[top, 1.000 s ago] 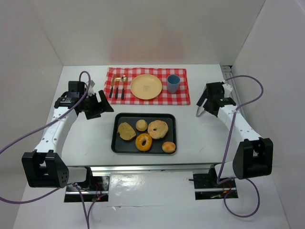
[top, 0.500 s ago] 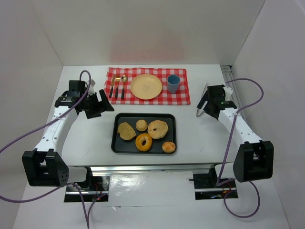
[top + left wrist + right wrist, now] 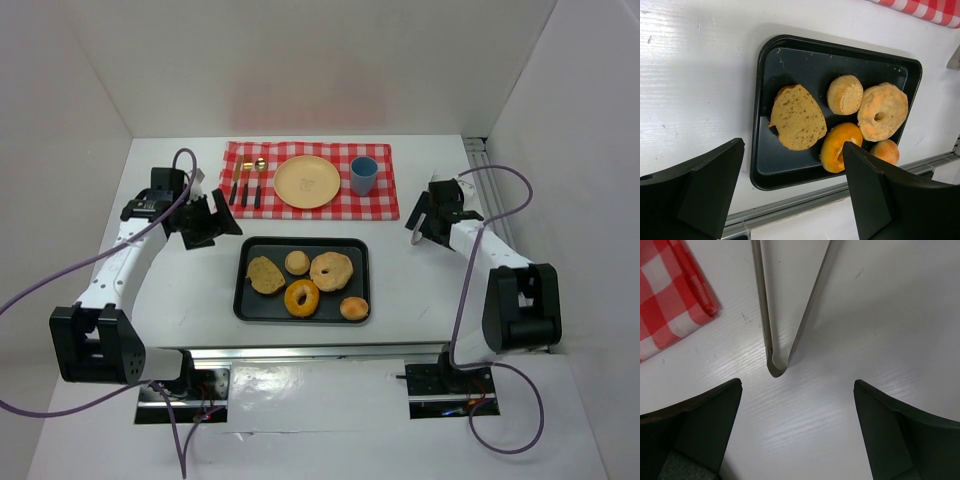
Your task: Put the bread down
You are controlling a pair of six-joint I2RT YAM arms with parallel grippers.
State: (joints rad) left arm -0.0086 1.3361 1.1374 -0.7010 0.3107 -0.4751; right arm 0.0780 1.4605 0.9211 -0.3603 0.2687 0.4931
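Top view only: red check placemat at 12 o'clock of the table, with a yellow plate on its middle, a blue cup at 3 o'clock of the plate and cutlery at 9. Neither wrist cam sees the plate or cup. Can't tell what's in the cup.

Black tray sits mid-table, at 6 o'clock of the plate and clear of the mat. All the bread is on it, five pieces:
- flat slice at 9 o'clock
- small bun at 12
- pale bagel at 2
- glazed ring at 6, touching the slice
- small roll at 4, just beside the ring

The left wrist cam adds detail the top view lacks: the slice lies with its porous cut face up, and the bun is tilted so its cut face shows.

Left gripper hangs at 10 o'clock of the tray, off its corner. Its fingers are spread wide with nothing between them.

Right gripper is at 2 o'clock of the tray, near the mat's right edge. From the top, the tongs are just a grey sliver under it. The right wrist cam shows them properly: a metal V flat on the table, bend towards 6, arms running to 12, mat corner at 10. The claw is wide open with the fingers straddling the bend, not touching it.
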